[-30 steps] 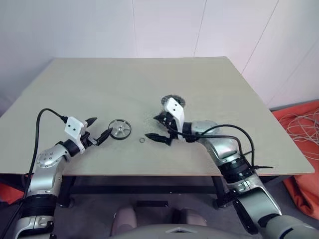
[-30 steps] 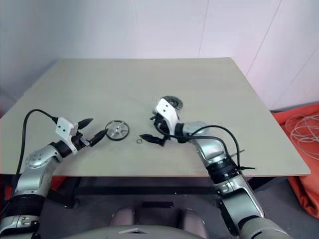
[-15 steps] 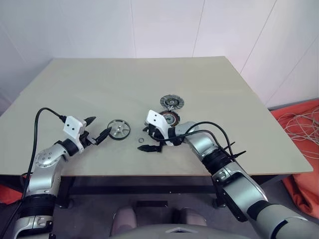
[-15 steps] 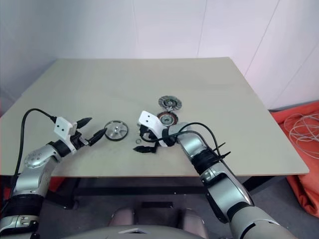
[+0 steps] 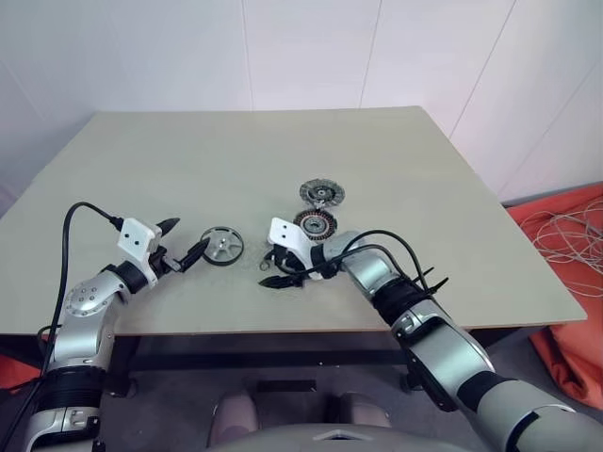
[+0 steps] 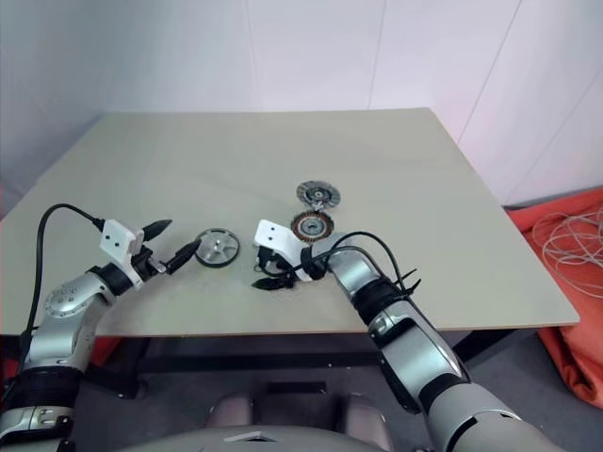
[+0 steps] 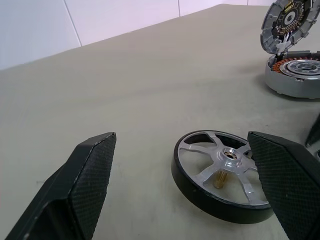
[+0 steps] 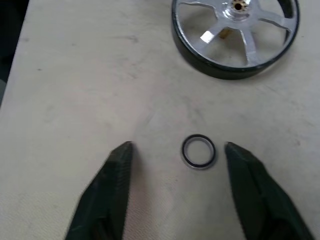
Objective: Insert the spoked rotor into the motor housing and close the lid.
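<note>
Shiny metal spoked rotor (image 7: 225, 172), matt table (image 5: 188, 169), textured black fingers (image 7: 87, 175)

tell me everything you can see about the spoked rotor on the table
The spoked rotor is a flat round wheel with a dark rim, bright silvery metal spokes and a small central hub with a brass-coloured pin. It lies flat on the beige table, spokes facing up, resting only on the tabletop. The left gripper hovers just beside it with jaws open, one finger close to its rim, not gripping it. A tiny loose ring lies apart from it.
</note>
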Tool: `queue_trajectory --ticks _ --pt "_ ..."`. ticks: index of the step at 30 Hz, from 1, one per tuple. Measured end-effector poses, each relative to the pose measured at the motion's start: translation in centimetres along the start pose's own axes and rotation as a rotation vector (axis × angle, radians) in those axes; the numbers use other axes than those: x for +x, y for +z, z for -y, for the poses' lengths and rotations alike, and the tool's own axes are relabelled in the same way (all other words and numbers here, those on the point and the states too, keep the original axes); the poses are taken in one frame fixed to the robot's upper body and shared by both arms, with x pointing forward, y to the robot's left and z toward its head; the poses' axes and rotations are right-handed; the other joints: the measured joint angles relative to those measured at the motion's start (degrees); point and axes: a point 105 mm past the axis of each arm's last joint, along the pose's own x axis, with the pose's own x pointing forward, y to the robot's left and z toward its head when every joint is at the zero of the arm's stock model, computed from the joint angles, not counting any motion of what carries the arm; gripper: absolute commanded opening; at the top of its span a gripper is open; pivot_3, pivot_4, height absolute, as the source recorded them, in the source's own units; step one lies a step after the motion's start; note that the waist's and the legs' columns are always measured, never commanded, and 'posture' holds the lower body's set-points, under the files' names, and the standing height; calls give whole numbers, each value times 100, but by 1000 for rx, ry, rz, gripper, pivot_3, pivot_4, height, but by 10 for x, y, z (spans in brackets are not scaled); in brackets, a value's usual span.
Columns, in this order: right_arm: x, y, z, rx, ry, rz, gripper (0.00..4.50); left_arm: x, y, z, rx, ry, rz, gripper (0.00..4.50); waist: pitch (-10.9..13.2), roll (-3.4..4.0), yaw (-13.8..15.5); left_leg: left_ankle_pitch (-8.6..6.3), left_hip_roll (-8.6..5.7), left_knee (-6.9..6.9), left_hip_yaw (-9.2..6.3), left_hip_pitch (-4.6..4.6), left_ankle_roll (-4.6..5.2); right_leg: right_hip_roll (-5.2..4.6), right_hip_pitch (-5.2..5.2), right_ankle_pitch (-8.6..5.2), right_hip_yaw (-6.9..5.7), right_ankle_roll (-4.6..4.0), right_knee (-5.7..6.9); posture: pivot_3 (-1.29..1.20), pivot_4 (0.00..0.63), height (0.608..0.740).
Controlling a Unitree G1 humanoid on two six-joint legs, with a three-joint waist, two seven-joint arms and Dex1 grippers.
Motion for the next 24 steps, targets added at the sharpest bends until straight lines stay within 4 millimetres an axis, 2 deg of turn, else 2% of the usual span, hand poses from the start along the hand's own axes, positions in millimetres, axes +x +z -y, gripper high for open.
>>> queue_trajectory --ticks 5,10,13,16,18,22,24 --pt "3 0 -1 4 1 -3 627 0 0 0 2 2 3 4500 1 2 1 1 0 0 -2 22 -2 -1 20 -1 0 1 -1 0 0 740" --pt "1 0 1 18 -6 -8 572 1 0 -1 4 2 5 4500 3 2 7 1 -1 1 -5 29 -2 -1 28 -2 0 2 -4 0 0 740" --pt "-9 6 4 19 -18 3 572 1 1 -1 4 3 7 4500 6 1 15 1 0 2 -5 23 -2 -1 28 -2 0 2 -5 0 0 740" --pt "-31 15 7 21 -39 38 572 1 1 -1 3 4 8 4500 4 -2 28 1 0 1 -2 21 -2 -1 28 -1 2 1 -3 0 0 740" --pt "-48 13 5 22 -47 42 572 2 1 -1 3 4 11 4500 3 -5 56 -2 -1 0 -1 14 4 -1 25 -1 2 -1 -5 0 0 740" --pt "-89 -14 7 110 -116 0 572 2 -1 -3 -3 9 6 4500 3 -4 112 -9 -2 -2 3 -20 15 0 -8 -2 2 -17 -5 0 0 740" --pt "-102 -21 8 141 -140 -5 572 3 0 -3 -4 7 7 4500 3 -4 110 -8 1 -2 5 -21 14 1 -13 -7 1 -10 -5 0 0 740"
